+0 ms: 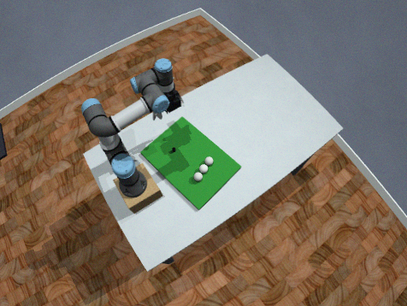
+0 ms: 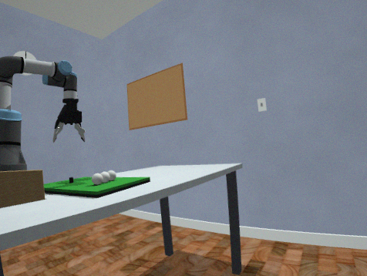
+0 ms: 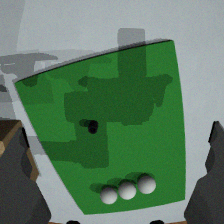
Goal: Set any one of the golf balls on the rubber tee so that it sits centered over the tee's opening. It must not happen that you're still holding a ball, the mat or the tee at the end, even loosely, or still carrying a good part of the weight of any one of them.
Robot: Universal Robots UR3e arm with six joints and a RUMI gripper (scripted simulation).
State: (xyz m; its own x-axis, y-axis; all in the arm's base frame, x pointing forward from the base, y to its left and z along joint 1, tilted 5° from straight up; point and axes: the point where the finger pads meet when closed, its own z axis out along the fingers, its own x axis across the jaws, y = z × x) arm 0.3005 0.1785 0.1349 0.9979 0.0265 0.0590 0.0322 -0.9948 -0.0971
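White desk [image 1: 265, 107] stood on dark legs [image 2: 234, 220] over a wood-block floor [image 1: 299, 239]. Green mat [image 1: 215, 179] lay flat on the desk, nearer its left end, approx. midway betw. front & back edges. Brown block [image 1: 147, 201] sat at the desk's left end, just beside the mat. Blue-grey wall [image 2: 270, 58] carried a cork board [image 2: 157, 96] & a small white wall plate [image 2: 261, 104]. White baseboard [image 2: 293, 233] ran along the wall's foot.

Overhead, side, wrist-down; shared green mat [image 1: 214, 179]

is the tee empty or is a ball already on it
Empty. The black tee stands bare on the green mat; all three golf balls lie in a row apart from it.
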